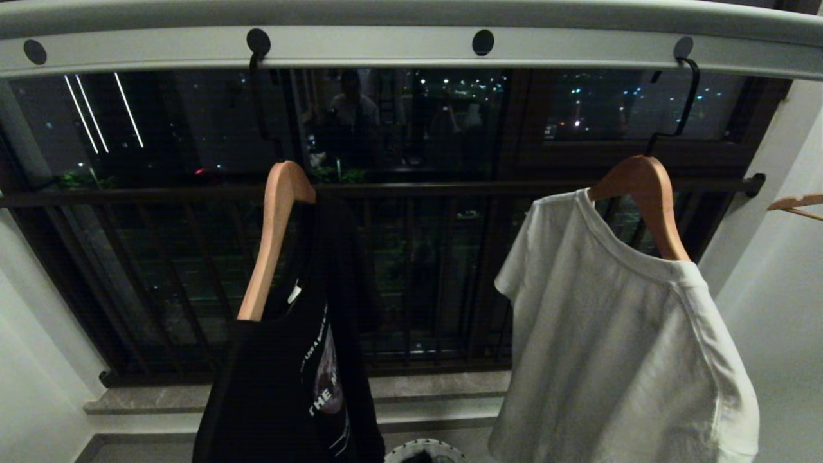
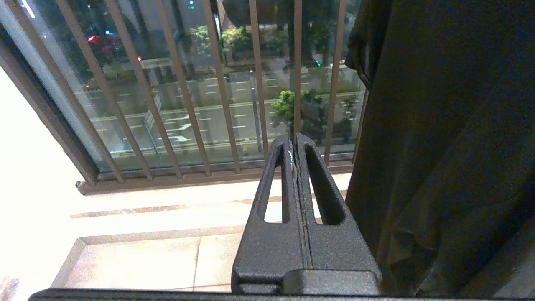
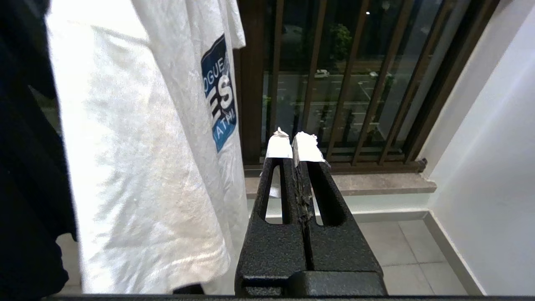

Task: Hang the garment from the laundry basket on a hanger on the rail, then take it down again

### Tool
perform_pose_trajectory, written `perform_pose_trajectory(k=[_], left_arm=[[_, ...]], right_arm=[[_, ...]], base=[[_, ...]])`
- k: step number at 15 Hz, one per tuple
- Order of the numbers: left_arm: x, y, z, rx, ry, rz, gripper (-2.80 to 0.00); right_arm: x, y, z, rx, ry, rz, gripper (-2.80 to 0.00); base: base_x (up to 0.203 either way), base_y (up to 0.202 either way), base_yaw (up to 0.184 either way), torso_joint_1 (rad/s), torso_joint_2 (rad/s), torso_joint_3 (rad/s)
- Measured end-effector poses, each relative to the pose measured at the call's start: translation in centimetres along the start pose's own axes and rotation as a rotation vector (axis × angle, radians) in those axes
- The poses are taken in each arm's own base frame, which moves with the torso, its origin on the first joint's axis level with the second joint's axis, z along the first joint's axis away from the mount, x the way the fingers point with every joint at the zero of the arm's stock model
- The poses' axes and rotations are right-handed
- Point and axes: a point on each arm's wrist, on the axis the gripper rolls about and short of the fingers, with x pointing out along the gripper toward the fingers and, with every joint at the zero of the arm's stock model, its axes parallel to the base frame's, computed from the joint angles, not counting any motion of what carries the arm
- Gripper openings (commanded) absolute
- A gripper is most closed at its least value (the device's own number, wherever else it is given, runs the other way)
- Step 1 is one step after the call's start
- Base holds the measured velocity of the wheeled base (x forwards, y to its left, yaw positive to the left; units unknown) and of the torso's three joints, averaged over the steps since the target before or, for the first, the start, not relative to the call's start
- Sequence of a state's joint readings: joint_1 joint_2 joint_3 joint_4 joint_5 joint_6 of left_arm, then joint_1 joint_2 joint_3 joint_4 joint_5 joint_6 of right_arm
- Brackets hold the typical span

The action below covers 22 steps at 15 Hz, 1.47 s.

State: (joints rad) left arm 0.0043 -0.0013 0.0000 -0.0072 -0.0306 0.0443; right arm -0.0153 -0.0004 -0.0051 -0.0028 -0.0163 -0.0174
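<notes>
The pale grey rail with round dark holes runs across the top of the head view. Two wooden hangers hook into it. The left hanger hangs steeply tilted, and a black printed T-shirt droops from it. The right hanger carries a white T-shirt. Only the whitish rim of the laundry basket shows, at the bottom edge. Neither arm is in the head view. My left gripper is shut and empty beside the black T-shirt. My right gripper, with white-taped tips, is shut and empty beside the white T-shirt.
Dark brown window bars and a stone sill stand behind the clothes. A white wall closes the right side, where the tip of another wooden hanger shows. Grey floor tiles lie below the right gripper.
</notes>
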Motion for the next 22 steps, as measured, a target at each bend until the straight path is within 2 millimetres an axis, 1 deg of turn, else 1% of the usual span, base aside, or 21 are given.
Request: perform_pose_trajectory(k=[22], left_arm=[[0.0, 0.0, 0.0, 0.0, 0.0, 0.0, -2.8]], right_arm=[[0.03, 0.01, -0.14, 0.01, 0.004, 0.001, -2.8]], base=[[0.0, 0.0, 0.0, 0.0, 0.0, 0.0]])
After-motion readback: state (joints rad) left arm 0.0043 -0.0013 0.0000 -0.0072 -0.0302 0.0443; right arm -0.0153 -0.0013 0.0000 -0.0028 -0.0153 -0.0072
